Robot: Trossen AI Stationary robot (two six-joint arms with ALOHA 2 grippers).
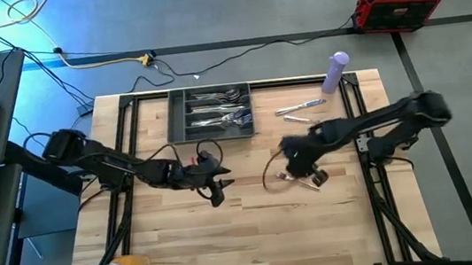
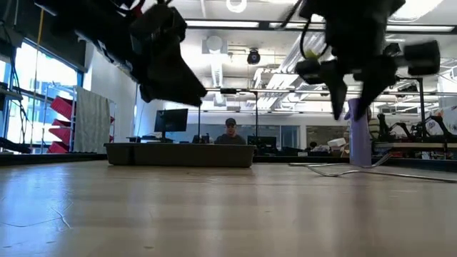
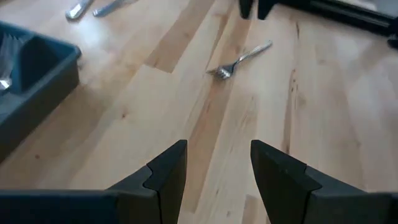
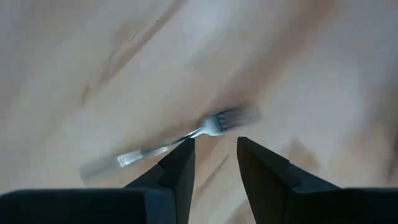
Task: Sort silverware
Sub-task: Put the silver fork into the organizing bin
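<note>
One fork (image 4: 186, 140) lies under the right gripper (image 4: 214, 162) (jaws apart); left gripper (image 3: 217, 171), parted too, hovers over bare wood at nine o'clock.

Wooden table (image 1: 256, 228): tray (image 1: 178, 121), fork (image 3: 239, 60), purple bottle (image 1: 334, 73).

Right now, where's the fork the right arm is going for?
In the high view the fork lies flat on the table's right half, just under the open right gripper, nearer than the tray and purple bottle.
</note>
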